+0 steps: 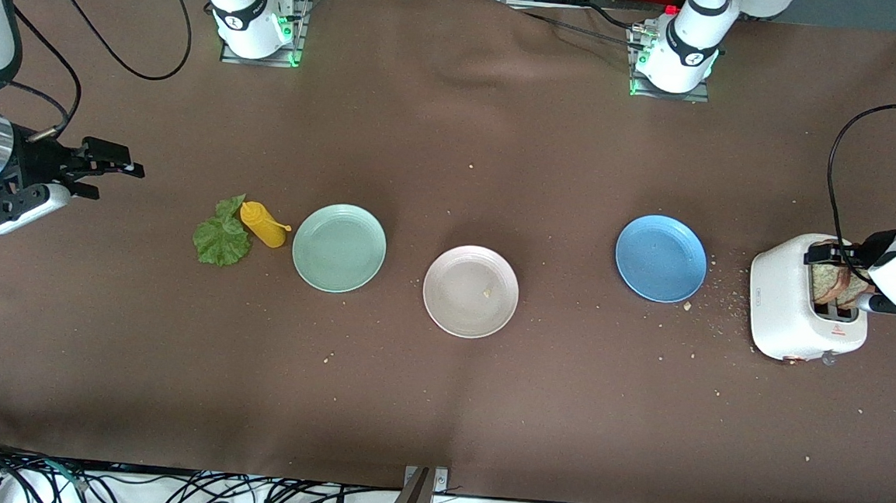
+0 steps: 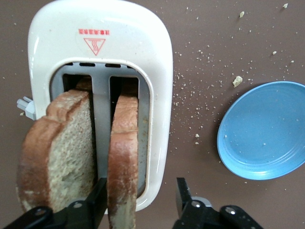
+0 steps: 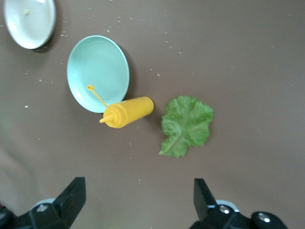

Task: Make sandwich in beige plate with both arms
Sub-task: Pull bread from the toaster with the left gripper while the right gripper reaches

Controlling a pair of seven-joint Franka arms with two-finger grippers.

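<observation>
The beige plate [image 1: 454, 283] lies mid-table, bare but for a crumb; its edge shows in the right wrist view [image 3: 29, 21]. Two brown bread slices [image 1: 835, 283] stand in a white toaster [image 1: 794, 319] at the left arm's end. My left gripper [image 1: 854, 280] is open over the toaster. In the left wrist view [image 2: 140, 198] it straddles one slice [image 2: 125, 157], one finger against it and the other apart; the second slice [image 2: 57, 148] stands outside the fingers. The lettuce leaf [image 1: 221, 234] [image 3: 186, 125] lies flat toward the right arm's end. My right gripper [image 1: 110, 172] [image 3: 138, 193] is open and empty over the cloth beside the leaf.
A yellow mustard bottle [image 1: 261, 224] [image 3: 127, 112] lies between the lettuce and a mint-green plate [image 1: 339, 247] [image 3: 97, 71]. A blue plate [image 1: 661, 258] [image 2: 264, 131] lies between the beige plate and the toaster [image 2: 105, 38]. Crumbs are scattered round the toaster.
</observation>
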